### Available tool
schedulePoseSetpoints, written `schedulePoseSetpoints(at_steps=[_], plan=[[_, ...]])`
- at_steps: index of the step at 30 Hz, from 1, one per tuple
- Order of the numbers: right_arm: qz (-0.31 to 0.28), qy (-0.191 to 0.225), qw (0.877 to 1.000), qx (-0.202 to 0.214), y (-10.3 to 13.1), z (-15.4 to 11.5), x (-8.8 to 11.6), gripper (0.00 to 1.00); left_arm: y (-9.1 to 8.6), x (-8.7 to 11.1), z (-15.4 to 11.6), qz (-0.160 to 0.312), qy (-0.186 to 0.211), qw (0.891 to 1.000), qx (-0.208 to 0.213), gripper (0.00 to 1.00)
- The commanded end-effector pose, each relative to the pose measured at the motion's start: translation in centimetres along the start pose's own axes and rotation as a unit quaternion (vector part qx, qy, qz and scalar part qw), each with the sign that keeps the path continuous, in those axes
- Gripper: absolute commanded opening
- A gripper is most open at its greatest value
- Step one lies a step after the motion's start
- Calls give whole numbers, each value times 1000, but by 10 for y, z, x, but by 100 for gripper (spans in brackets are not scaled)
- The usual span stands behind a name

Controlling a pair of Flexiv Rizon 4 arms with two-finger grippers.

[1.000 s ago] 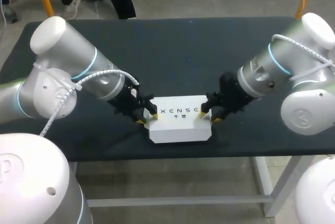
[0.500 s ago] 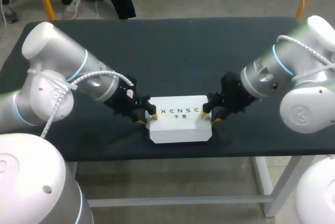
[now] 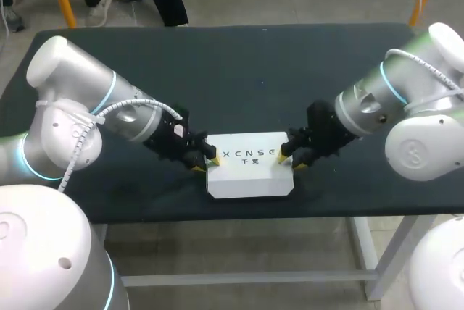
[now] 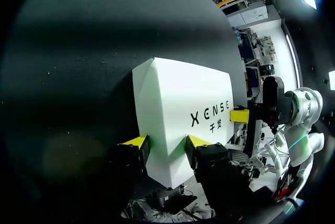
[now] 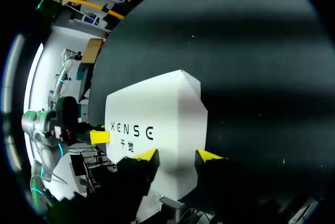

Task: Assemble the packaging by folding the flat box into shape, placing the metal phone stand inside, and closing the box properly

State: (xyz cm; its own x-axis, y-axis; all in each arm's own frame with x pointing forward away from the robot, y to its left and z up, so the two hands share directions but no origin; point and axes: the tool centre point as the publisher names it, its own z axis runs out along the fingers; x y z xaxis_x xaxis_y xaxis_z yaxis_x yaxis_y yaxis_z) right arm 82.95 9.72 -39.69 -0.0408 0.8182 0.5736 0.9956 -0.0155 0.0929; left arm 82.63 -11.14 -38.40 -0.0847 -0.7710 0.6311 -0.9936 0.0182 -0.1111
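The white box (image 3: 250,165) lies closed and folded into shape near the table's front edge, printed lid up. My left gripper (image 3: 205,163) holds its left end, one yellow finger on the lid and the other against the end face. In the left wrist view the box (image 4: 183,98) fills the gap in the left gripper (image 4: 167,141). My right gripper (image 3: 288,160) grips the right end the same way. The right wrist view shows the box (image 5: 152,109) filling the right gripper (image 5: 177,155). No metal phone stand is in view.
The black table (image 3: 239,78) stretches bare behind and beside the box. Its front edge runs just below the box. Both arms slant in low from the sides.
My left arm's elbow has swung a little left and lower, and its fingers have drawn in slightly on the box end. The box and right arm have barely shifted.
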Motion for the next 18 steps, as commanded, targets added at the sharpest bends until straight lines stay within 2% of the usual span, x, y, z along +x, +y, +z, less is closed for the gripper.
schedulePoseSetpoints(at_steps=[1, 18], plan=[[-1, 3, 1000, 5, 3, 4, 1, 51, 0, 2, 10, -2, 6, 1000, -10, 48], [2, 2, 1000, -2, 2, 2, 2, 50, 3, 1, 8, -3, 13, 1000, -14, 50]])
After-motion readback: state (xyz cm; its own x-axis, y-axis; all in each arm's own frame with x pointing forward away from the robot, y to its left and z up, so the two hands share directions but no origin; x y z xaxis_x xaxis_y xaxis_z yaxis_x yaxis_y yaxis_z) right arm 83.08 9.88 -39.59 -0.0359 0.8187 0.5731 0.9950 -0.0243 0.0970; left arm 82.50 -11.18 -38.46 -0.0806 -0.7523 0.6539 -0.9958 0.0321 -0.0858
